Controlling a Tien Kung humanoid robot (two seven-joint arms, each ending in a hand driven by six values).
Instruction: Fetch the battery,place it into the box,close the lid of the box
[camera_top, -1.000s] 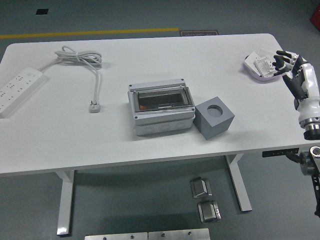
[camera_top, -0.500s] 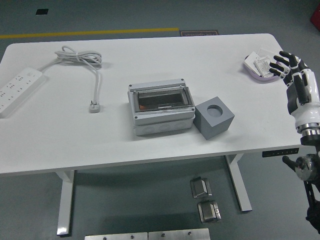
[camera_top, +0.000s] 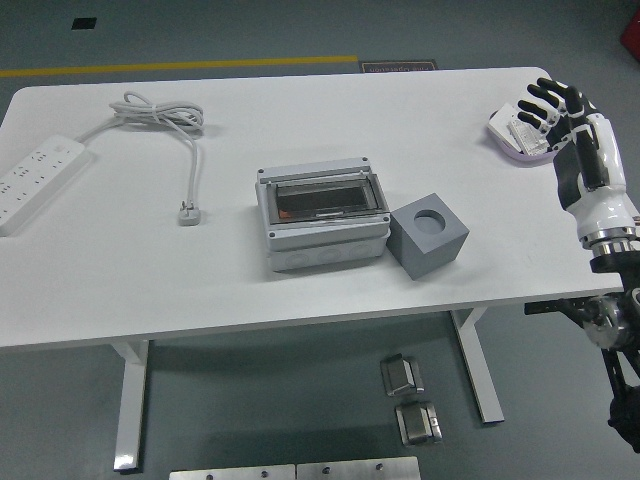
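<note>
Right robot hand (camera_top: 560, 115): fingers spread, empty, poised over shallow pale tray (camera_top: 505, 143) of small white packets, likely the battery. Grey lidded plastic box (camera_top: 322, 217): on white counter (camera_top: 300, 120), well left of hand, clear lid down.

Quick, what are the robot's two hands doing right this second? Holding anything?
Left hand: not in view.
Right hand: open, fingers spread, holding nothing, over the small tray at the table's far right.
</note>
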